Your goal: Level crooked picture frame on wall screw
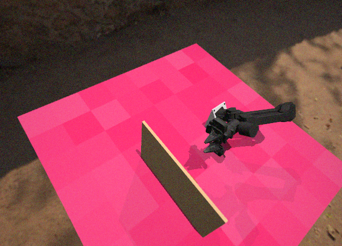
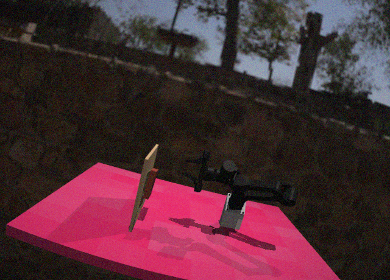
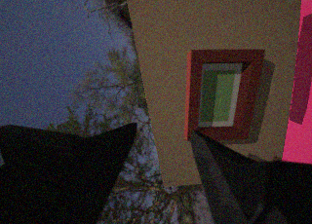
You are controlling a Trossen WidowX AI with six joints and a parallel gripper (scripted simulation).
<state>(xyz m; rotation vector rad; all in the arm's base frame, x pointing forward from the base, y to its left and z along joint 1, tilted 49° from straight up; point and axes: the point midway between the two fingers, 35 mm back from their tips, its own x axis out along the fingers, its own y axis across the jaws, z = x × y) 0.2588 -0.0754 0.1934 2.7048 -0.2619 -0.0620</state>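
The red picture frame with a green picture hangs on the front of the upright board. The wrist view is rolled, with the board's top edge at the image left. There the frame looks slightly crooked: its end nearer the image bottom sits closer to the board's top edge. In the top view the board hides the frame. Screw and notched strip are hidden. My gripper is open and empty, well back from the frame, its fingers pointing toward the board.
The board stands on the pink checkered table. The arm's grey base stands on the table behind the gripper. The links fold back away from the board. Shadows of arm, board and frame lie on the table.
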